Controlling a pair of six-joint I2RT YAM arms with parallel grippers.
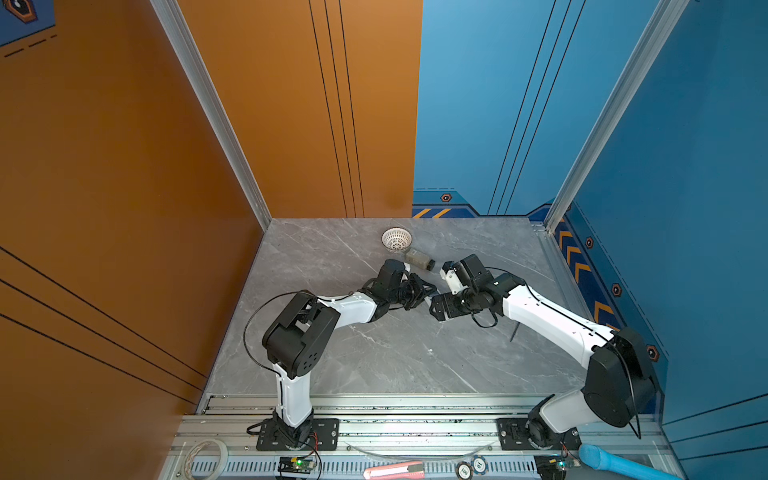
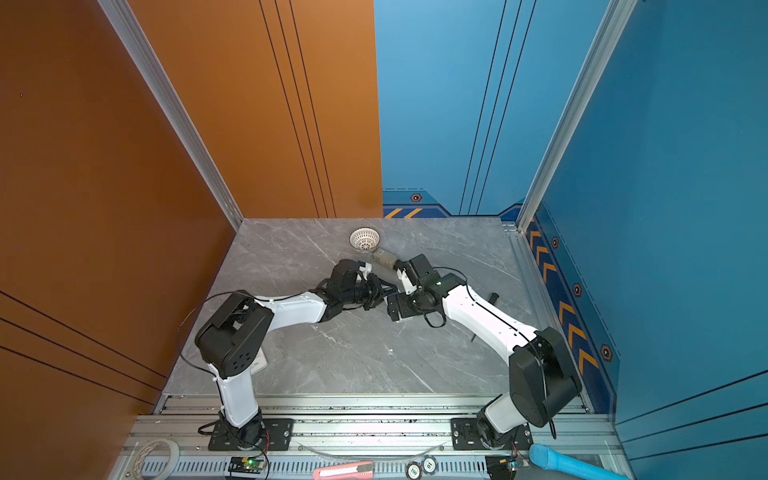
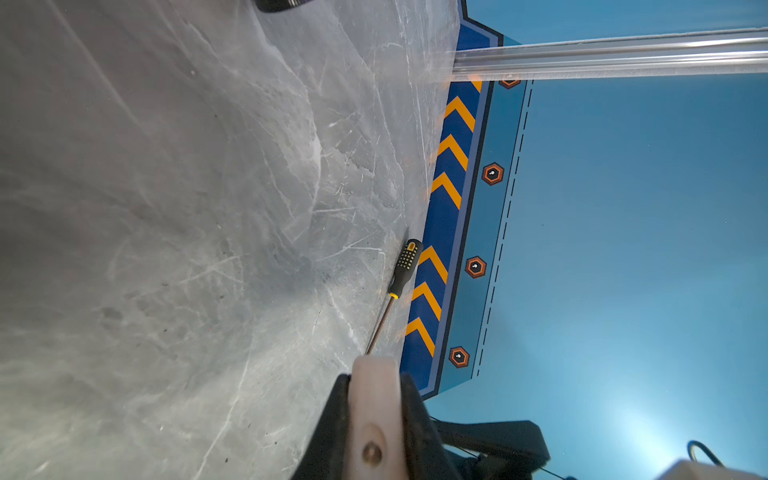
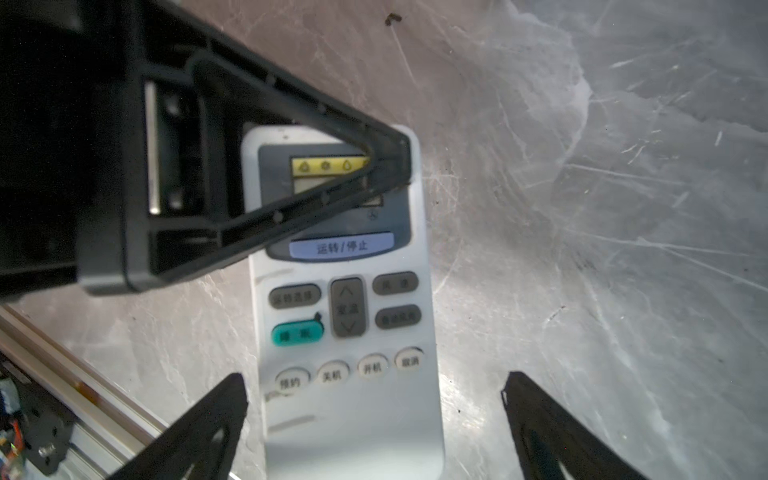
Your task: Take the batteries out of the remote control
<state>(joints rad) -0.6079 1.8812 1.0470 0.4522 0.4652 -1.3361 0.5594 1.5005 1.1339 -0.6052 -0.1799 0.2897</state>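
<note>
Right wrist view: remote control [image 4: 345, 316] between released right gripper [image 4: 374, 376]; left gripper [image 4: 392, 164] grasps it.

The remote control [image 4: 345, 324] showed face up, buttons legible, with the grey marble table [image 4: 582, 249] behind it. The right gripper [image 4: 372, 376] stood with its black fingers [image 4: 208, 424] spread wide at the remote's lower end, one close to its edge and the other well clear. The left gripper [image 4: 390, 164] reached across the display end, covering part of a yellow strip [image 4: 324, 166]; whether it pinched the casing was unclear. An aluminium rail [image 4: 83, 399] crossed one corner.
</note>
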